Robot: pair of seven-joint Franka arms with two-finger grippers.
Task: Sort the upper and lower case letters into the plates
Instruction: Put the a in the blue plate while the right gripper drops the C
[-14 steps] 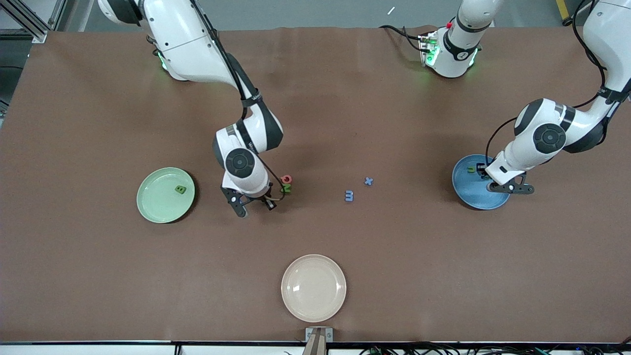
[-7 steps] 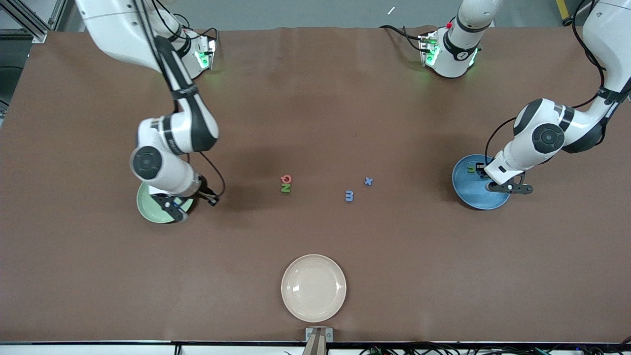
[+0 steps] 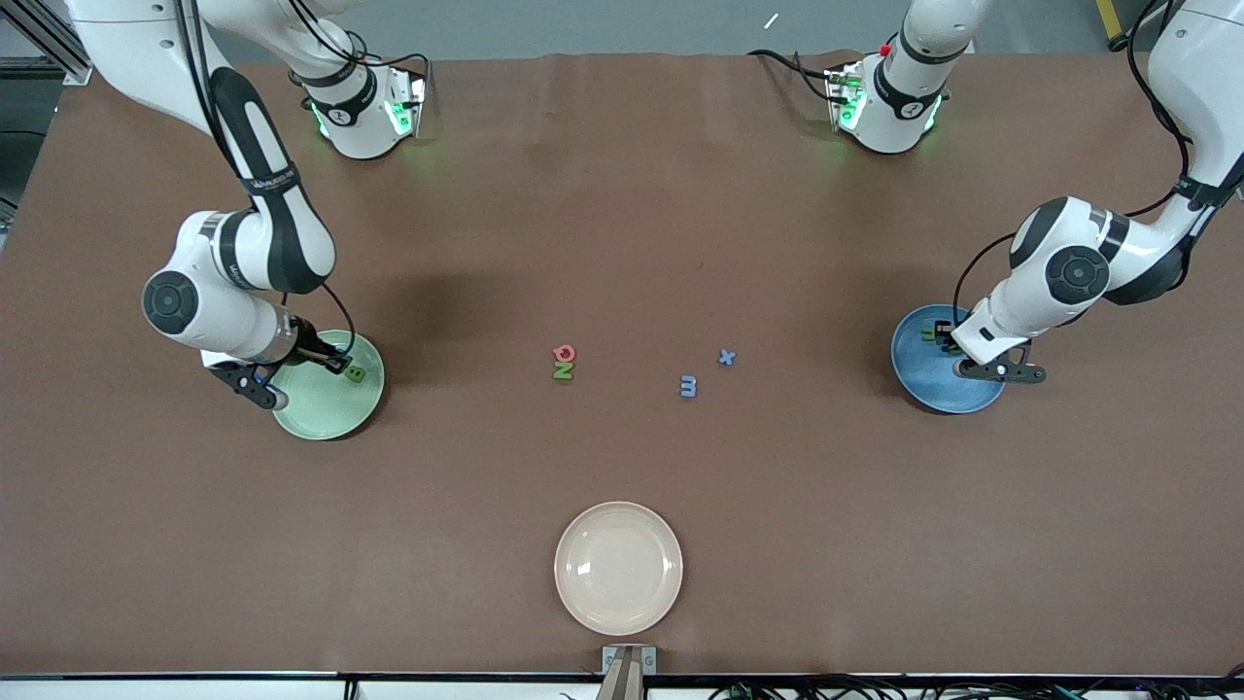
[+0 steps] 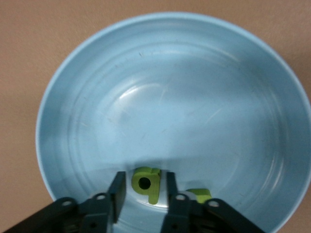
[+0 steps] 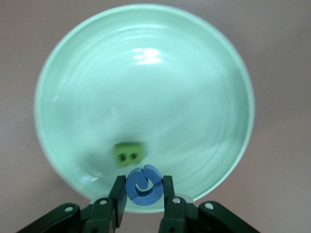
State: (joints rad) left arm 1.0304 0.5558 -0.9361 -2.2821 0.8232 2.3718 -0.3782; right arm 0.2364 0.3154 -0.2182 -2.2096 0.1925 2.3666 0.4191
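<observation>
A brown bench [image 3: 622,243] carries three plates. The mint plate [image 3: 326,408] holds a green B [image 3: 356,371]; over its rim the right gripper [image 5: 143,194], jaws pinching a blue G [image 5: 144,184]. The blue plate [image 3: 938,389] holds two green letters [image 4: 146,183]; the left gripper [image 4: 145,194] straddles one, jaws spread. A cream plate [image 3: 618,567] sits at six o'clock; Q [image 3: 564,353], N [image 3: 563,370], m [image 3: 688,386], x [image 3: 726,357] lie mid-bench.

We see a second green letter [image 4: 198,194] in the sky blue plate [image 4: 87,87], half hidden by a left gripper finger [image 4: 176,204].
</observation>
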